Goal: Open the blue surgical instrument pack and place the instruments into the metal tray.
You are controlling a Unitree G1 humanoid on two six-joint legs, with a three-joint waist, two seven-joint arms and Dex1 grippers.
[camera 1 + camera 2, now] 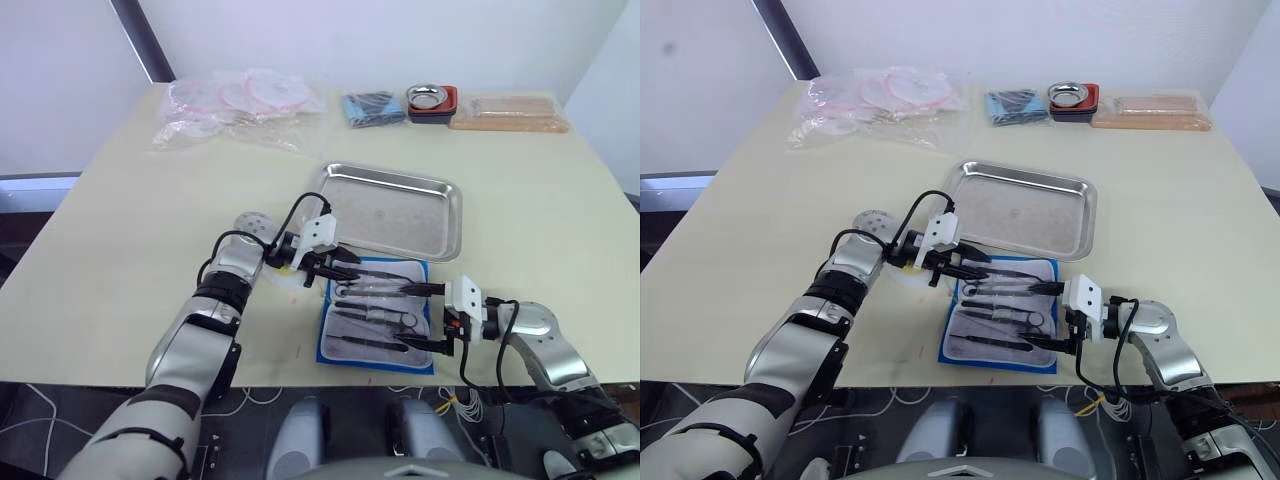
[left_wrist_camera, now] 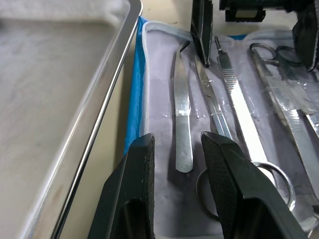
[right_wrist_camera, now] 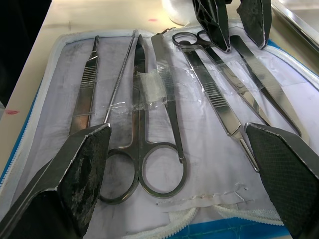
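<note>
Left gripper (image 2: 177, 164), parted and empty, is straddling the curved tweezers (image 2: 182, 114) in the blue surgical instrument pack (image 1: 378, 315); it is probably needing a lower, centred closure.

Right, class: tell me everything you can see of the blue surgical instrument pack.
The blue surgical instrument pack lies unfolded flat on the pale table, near the front edge and just in front of the metal tray. Its outside is bright blue fabric; the lining is pale grey-white, edged by a zip. The instruments, scissors, forceps, tweezers and straight handles, lie side by side on the lining under clear straps. The left gripper and right gripper, both open, hover over opposite ends.
</note>
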